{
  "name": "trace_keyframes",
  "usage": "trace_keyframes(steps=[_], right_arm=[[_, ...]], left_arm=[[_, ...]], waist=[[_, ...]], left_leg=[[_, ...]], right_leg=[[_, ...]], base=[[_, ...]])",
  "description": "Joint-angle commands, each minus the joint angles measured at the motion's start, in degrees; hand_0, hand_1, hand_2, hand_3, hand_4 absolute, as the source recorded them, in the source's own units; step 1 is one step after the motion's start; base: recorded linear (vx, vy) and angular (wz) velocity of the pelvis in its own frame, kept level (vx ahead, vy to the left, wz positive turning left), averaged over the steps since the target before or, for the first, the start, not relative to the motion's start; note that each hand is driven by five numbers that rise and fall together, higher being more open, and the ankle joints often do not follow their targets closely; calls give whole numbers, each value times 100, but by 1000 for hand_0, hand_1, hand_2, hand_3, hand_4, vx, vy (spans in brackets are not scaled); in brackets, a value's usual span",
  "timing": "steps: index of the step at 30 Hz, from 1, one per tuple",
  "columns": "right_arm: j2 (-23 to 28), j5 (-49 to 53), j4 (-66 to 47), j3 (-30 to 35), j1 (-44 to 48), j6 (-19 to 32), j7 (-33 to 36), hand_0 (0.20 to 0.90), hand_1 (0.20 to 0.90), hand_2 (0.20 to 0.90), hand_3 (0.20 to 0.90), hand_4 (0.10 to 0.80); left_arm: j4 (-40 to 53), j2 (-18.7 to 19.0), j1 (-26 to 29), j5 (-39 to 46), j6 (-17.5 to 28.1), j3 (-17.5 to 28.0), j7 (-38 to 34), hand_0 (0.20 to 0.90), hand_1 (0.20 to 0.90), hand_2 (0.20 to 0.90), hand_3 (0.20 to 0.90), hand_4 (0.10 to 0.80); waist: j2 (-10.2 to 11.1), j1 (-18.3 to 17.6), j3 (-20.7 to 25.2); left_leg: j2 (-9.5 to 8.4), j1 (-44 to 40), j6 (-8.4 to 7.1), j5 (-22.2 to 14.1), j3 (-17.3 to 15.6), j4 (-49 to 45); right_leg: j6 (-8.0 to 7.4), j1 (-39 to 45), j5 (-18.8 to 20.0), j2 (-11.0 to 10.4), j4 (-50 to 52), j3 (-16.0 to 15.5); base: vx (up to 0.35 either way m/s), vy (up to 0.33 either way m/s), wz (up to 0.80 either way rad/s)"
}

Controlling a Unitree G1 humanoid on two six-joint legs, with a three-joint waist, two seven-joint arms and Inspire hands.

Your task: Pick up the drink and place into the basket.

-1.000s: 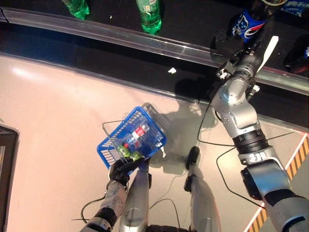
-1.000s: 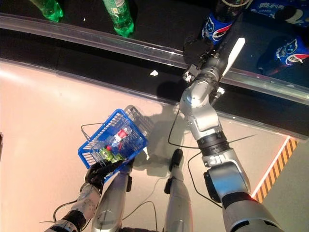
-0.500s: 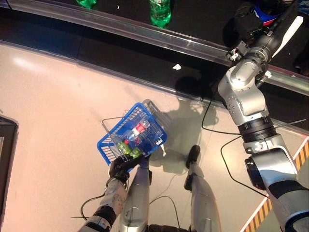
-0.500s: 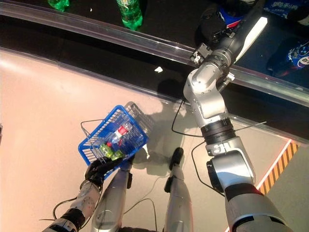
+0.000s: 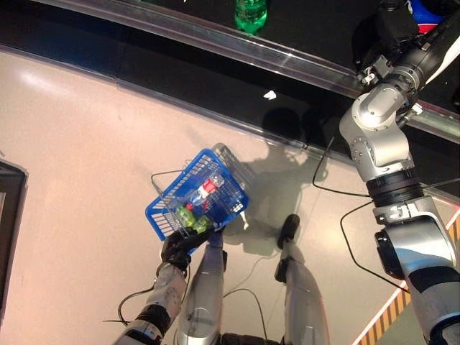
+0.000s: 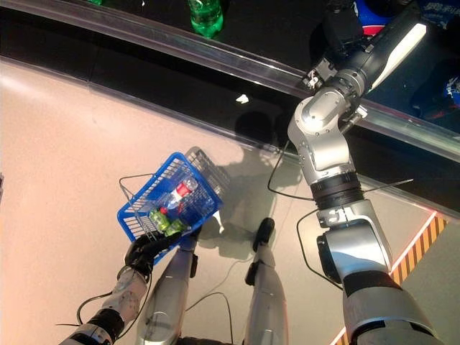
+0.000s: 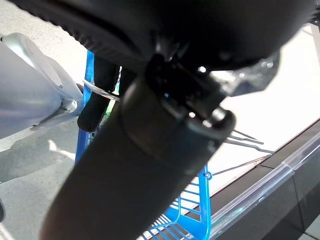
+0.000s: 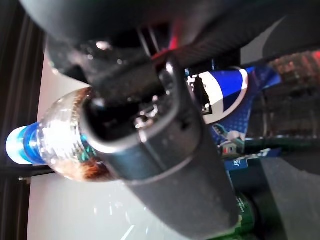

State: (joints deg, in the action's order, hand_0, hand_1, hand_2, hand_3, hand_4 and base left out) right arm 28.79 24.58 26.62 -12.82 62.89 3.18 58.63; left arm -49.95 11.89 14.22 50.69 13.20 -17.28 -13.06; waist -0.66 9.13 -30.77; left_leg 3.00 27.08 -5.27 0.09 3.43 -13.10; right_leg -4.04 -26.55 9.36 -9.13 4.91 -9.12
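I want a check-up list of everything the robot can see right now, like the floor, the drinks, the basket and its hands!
Surface: pale glossy floor; dark shelf behind a clear rail.
Job's things: blue basket held off the floor, bottles inside; cola bottle with a blue cap at the right hand.
Clutter: green bottle on the shelf; white scrap near the rail.
Hands: left hand fingers curled on the basket's handle; right hand up on the shelf, fingers round the cola bottle.
Cables: nothing seen apart from the robot's own.
Surroundings: yellow-black striped tape on the floor.
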Motion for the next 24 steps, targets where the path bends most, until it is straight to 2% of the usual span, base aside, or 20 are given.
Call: trace_keyframes(steps=[1, 5, 10, 15, 24], right_arm=[[477, -162, -311, -83, 735, 763, 166, 300, 300, 300, 200, 100], [484, -315, -454, 23, 676, 987, 98, 300, 300, 300, 200, 100], [407, -795, -1452, 110, 345, 731, -295, 300, 300, 300, 200, 100], [267, -998, -2621, 378, -420, 671, -1277, 300, 300, 300, 200, 100], [62, -848, -3719, 608, -1568, 922, -2569, 300, 300, 300, 200, 100]], left_arm=[[374, 274, -664, 35, 440, -2, 60, 300, 300, 300, 200, 100], [405, 305, -679, 106, 594, 32, 146, 300, 300, 300, 200, 100], [598, 307, -716, 180, 842, 137, 323, 300, 300, 300, 200, 100], [1130, 421, -815, 142, 1122, 252, 452, 300, 300, 300, 200, 100], [1876, 552, -1124, 83, 1333, 477, 766, 300, 300, 300, 200, 100]], waist=[[-29, 64, 97], [-52, 50, 97], [-99, -20, 97], [-143, -187, 97], [-138, -367, 98]], left_leg=[[-276, 205, 374, 159, 135, -166], [-292, 113, 373, 146, 108, -171], [-332, -30, 386, 84, 46, -287], [-293, -269, 380, -22, -55, -493], [-195, -869, 351, -109, -129, -626]], right_leg=[[54, 101, -530, 17, 569, 51], [73, 175, -583, 39, 622, 34], [120, 306, -686, 37, 738, 25], [170, 531, -815, 17, 943, 55], [249, 1143, -994, -7, 1125, 137]], base=[[-56, -5, -1], [-62, -12, 0], [-64, 21, -6], [-70, 50, -8], [-22, 36, -6]])
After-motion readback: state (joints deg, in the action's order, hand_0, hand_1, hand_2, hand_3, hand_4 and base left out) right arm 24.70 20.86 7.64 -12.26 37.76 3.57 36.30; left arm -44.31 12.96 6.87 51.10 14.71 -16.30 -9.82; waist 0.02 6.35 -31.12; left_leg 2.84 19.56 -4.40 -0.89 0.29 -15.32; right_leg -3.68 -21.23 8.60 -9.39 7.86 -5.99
